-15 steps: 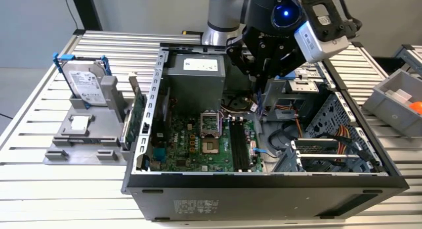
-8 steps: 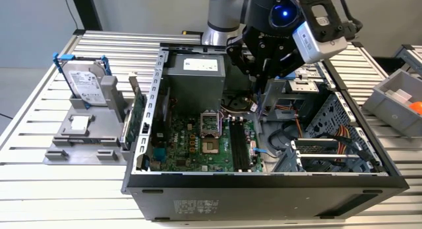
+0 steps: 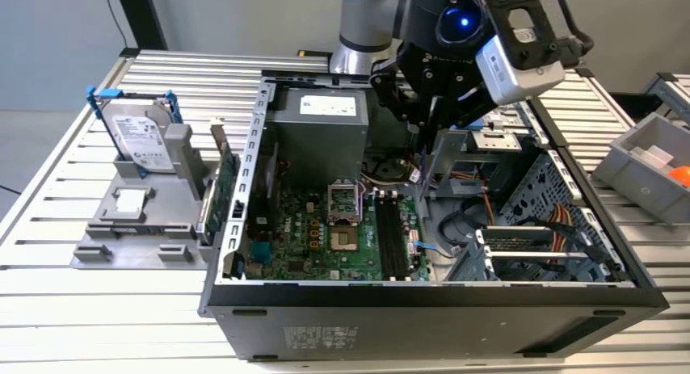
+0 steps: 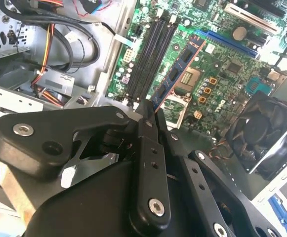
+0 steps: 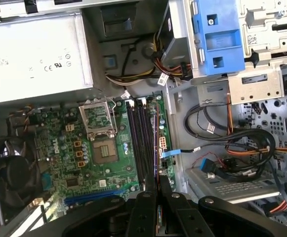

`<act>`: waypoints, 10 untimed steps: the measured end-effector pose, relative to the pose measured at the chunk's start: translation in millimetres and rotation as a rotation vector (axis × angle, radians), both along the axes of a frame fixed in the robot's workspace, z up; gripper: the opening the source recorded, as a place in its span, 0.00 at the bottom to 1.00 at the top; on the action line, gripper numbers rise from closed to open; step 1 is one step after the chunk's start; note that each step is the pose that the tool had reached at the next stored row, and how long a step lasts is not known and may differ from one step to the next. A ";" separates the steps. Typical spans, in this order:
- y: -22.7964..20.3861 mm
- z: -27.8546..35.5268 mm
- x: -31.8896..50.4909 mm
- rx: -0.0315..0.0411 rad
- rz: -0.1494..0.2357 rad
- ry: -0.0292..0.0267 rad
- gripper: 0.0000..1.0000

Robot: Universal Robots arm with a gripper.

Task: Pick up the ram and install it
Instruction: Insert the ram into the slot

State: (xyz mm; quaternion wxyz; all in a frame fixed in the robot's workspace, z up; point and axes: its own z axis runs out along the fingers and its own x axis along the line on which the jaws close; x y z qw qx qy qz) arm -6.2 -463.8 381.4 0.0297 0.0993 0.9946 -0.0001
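Holding the ram (image 4: 175,74) by one end, your tool (image 4: 151,106) is closed on it, its fingers (image 4: 147,148) pressed against the stick's two flat faces. In the second wrist view the ram reaches out from the fingertips with its black chips facing the camera. In the first wrist view you see it edge-on (image 5: 156,148), as a thin dark line. It hangs above the motherboard (image 5: 59,148) inside the open case (image 3: 431,309), running roughly parallel to the black slots (image 5: 141,138) and not seated in any of them. The socket (image 5: 105,150) lies just beside the slots, with the fan (image 5: 15,170) farther off on the same side. The power supply (image 5: 34,54) sits beyond the board's far edge. In the exterior view your tool (image 3: 429,128) stands over the slot end of the board, below the arm's wrist. On the table (image 3: 108,309), at the exterior view's left of the case, the hard drive (image 3: 140,136) stands in its blue frame on a grey stand. The green card (image 3: 221,192) stands on edge between that stand and the case wall. A grey bin (image 3: 647,160) sits well apart at the exterior view's right.
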 end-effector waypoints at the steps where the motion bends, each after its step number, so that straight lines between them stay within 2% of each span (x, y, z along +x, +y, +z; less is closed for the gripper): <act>1: 0.0 0.0 0.0 0.0000 -0.005 0.0000 0.00; 10: 0.0 -0.2 0.4 -0.0001 -0.046 0.0000 0.00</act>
